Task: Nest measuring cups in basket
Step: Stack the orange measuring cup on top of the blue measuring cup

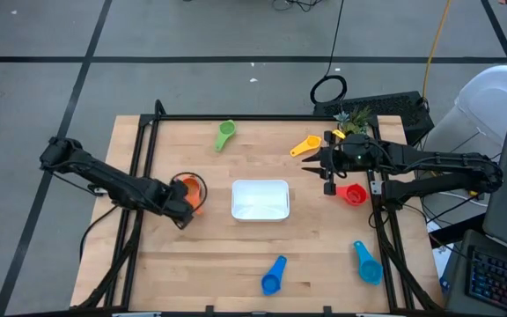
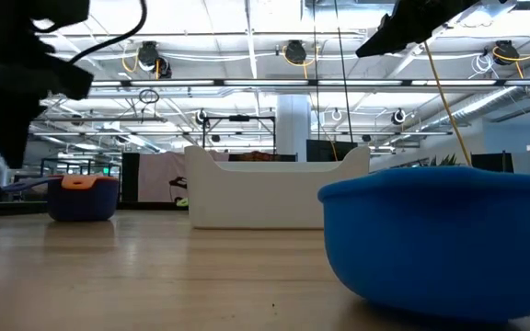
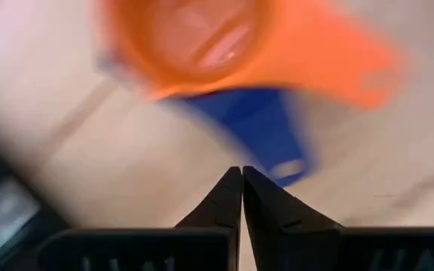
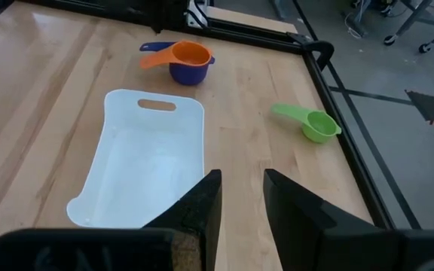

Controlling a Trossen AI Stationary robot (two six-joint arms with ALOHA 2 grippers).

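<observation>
The basket [image 1: 260, 201] is seen empty at the middle of the desk [image 1: 192, 264], and no cup lies in it yet. An orange cup [image 1: 188, 189] is nested inside a dark blue cup [image 4: 185, 74] just to the left of the basket, outside it. The left tool [image 1: 185, 206] is held at this pair with its fingers pressed together and nothing between them. If the pair is pushed with the tool shut like this, it could be slid or tipped, and the orange cup could be knocked out of the dark blue one. A lift by one handle alone is judged risky, since the lower cup might be left behind. The right tool [image 4: 242, 181] hangs over the desk right of the basket, with its fingers a little apart and nothing held. A red cup [image 1: 353, 194] sits just beside it and could be clipped on a careless descent. The basket looks light and could be shoved if a cup is dragged against its rim. Nesting could also be blocked if a larger cup is dropped onto a smaller one. By count, seven cups are seen, one of each colour: the orange, dark blue and red ones, a green cup [image 1: 225, 134], a yellow cup [image 1: 306, 146], a blue cup [image 1: 274, 276] and a light blue cup [image 1: 367, 262]. One basket is counted, and one small plant [image 1: 352, 119] at the far right edge.
</observation>
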